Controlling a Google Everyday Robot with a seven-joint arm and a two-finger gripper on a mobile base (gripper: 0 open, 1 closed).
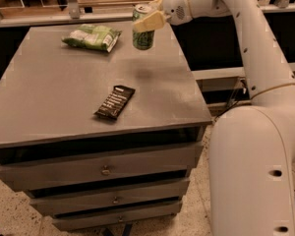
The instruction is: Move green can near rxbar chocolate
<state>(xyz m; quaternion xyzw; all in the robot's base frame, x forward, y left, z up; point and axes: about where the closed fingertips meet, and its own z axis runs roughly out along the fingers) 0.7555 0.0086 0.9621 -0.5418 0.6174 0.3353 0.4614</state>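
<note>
Cream hand [144, 16] around green can [143, 40], black-brown bar [114, 102] with white text, grey table [54, 82]

The pincer [142, 16] is clasping the green can [143, 37] at the far right corner of the bench [49, 97], its white arm [246, 38] reaching in over the right edge. The snack bag [92, 37] is lying near on the left, crowding that side. Bare bench is running from the can towards the rxbar chocolate [114, 102] and on every side of the bar.
</note>
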